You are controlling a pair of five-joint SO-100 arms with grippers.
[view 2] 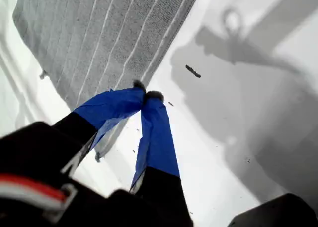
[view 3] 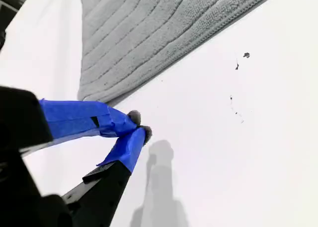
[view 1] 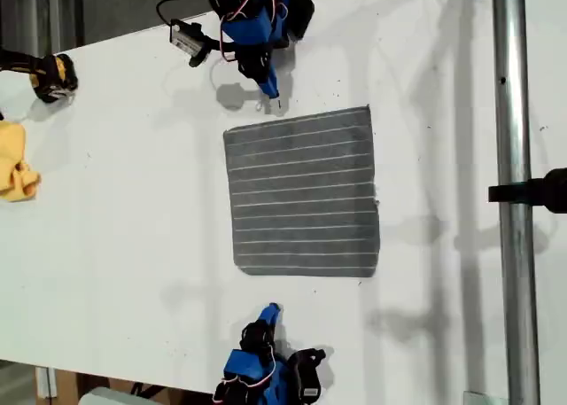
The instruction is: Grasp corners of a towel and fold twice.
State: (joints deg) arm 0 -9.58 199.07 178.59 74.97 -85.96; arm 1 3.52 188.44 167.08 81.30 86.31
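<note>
The dark grey towel [view 1: 301, 192] lies flat and unfolded in the middle of the white table, its pale stripes running across the exterior view. My first gripper [view 1: 271, 313] hangs just off the towel's edge nearest the exterior view's bottom, by that edge's left corner [view 1: 239, 265]. Its blue-taped tips [view 2: 146, 95] are shut on nothing beside the striped towel [view 2: 99, 38]. My second gripper [view 1: 271, 92] is off the opposite edge, near the exterior view's upper-left corner [view 1: 227, 132]. It [view 3: 139, 125] is also shut and empty, a short way from the towel [view 3: 149, 33] and its corner [view 3: 85, 95].
A yellow cloth [view 1: 13, 161] and a black-and-yellow object [view 1: 53, 75] sit at the exterior view's left edge. A metal pole [view 1: 509, 192] with a black clamp [view 1: 540, 190] runs down the exterior view's right. A small cabled device [view 1: 188, 40] lies beside the second arm's base.
</note>
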